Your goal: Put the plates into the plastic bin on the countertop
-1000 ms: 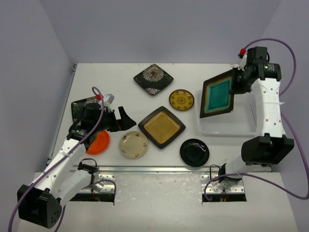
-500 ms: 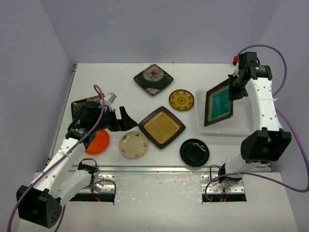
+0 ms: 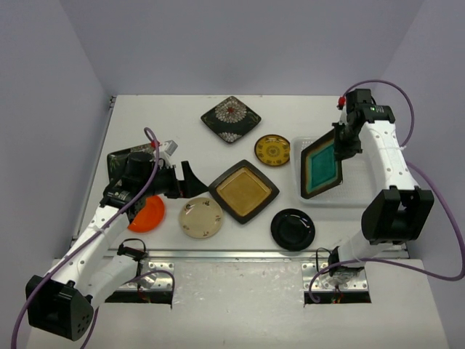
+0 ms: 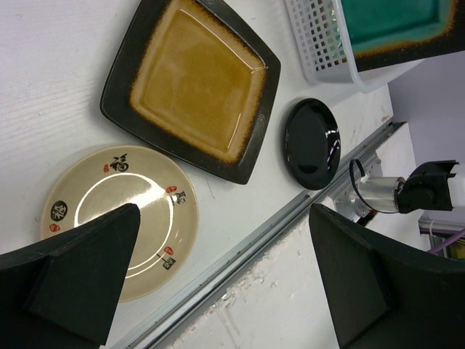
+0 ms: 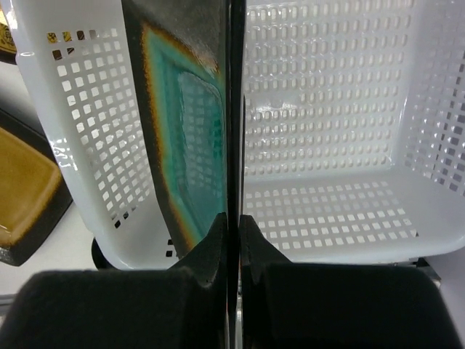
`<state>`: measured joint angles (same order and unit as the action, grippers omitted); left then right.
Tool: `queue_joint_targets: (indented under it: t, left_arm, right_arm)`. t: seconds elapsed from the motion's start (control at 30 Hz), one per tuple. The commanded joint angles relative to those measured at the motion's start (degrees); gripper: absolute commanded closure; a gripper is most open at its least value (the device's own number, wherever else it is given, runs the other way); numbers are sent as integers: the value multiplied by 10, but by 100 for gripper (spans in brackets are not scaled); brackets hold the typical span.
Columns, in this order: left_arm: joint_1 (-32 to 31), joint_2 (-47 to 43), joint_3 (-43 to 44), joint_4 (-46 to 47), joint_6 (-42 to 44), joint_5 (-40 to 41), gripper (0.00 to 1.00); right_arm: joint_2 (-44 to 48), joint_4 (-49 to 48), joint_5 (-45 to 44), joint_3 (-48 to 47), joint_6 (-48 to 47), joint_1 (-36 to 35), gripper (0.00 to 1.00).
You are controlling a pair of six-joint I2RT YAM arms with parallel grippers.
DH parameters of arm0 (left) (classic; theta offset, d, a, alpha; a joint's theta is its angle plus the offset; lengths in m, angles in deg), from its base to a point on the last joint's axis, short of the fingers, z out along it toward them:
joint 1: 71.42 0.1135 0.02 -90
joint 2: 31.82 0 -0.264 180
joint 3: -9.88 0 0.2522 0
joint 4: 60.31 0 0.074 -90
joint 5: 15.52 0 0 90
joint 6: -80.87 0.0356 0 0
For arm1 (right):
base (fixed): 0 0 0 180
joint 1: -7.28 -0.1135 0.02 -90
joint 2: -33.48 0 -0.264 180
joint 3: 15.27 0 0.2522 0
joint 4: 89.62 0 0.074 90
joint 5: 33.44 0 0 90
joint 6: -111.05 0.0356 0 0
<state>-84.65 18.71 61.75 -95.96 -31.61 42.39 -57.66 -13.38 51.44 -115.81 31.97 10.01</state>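
My right gripper [image 3: 341, 142] [image 5: 232, 231] is shut on the rim of the square teal plate [image 3: 320, 169] [image 5: 185, 131]. It holds the plate on edge, tilted, at the left end of the white lattice plastic bin [image 3: 357, 187] [image 5: 327, 145]. My left gripper [image 3: 186, 179] [image 4: 225, 269] is open and empty above the countertop, just behind the cream plate [image 3: 201, 217] [image 4: 116, 214], by the amber square plate's left corner. The amber square plate [image 3: 243, 190] [image 4: 192, 80], the glossy black plate [image 3: 293, 229] [image 4: 311, 142], the patterned yellow plate [image 3: 273, 150] and a black floral square [image 3: 231, 118] lie on the countertop [image 3: 160, 116].
A second black floral square [image 3: 118, 161] lies at the left, partly hidden under my left arm. A metal strip [image 3: 240, 254] runs along the countertop's front edge. Lavender walls enclose the surface. The bin's inside to the right of the teal plate holds nothing.
My right gripper has carried the teal plate left and down, from above the bin's far side to its left end. My left arm has barely moved.
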Motion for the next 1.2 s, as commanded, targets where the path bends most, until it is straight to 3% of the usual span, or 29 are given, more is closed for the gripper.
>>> queue_joint_targets:
  t: [0.0,0.2,0.3,0.4,0.6,0.63,0.7,0.83,1.0,1.03,1.17]
  left_arm:
    - [-2,6,11,23,12,-14,0]
    - [-2,7,11,23,11,-9,0]
    - [-2,5,13,18,8,10,0]
    - [-2,9,18,9,-1,42,0]
    - [-2,40,44,7,-29,151,0]
    - [-2,56,49,12,-34,154,0]
    - [-2,96,67,18,-37,149,0]
    - [-2,166,123,16,-36,142,0]
    - [-2,271,197,11,-8,153,0]
    - [-2,291,209,10,4,151,0]
    - [-3,418,280,-13,60,111,0]
  right_arm:
    - [-19,-47,15,-10,5,-12,98]
    - [-59,-40,-23,-16,0,-23,94]
    - [-69,-42,-53,-17,5,-24,72]
    - [-77,-40,-74,-22,9,-24,62]
    - [-88,-32,-74,-30,20,-24,58]
    - [-85,-32,-81,-29,22,-24,49]
    - [-77,-31,-95,-27,24,-24,4]
    - [-55,-27,-87,-38,31,-30,1]
    - [11,-31,-50,-44,39,-89,1]
    - [30,-41,-29,-35,40,-100,1]
    - [204,-189,191,120,77,-112,1]
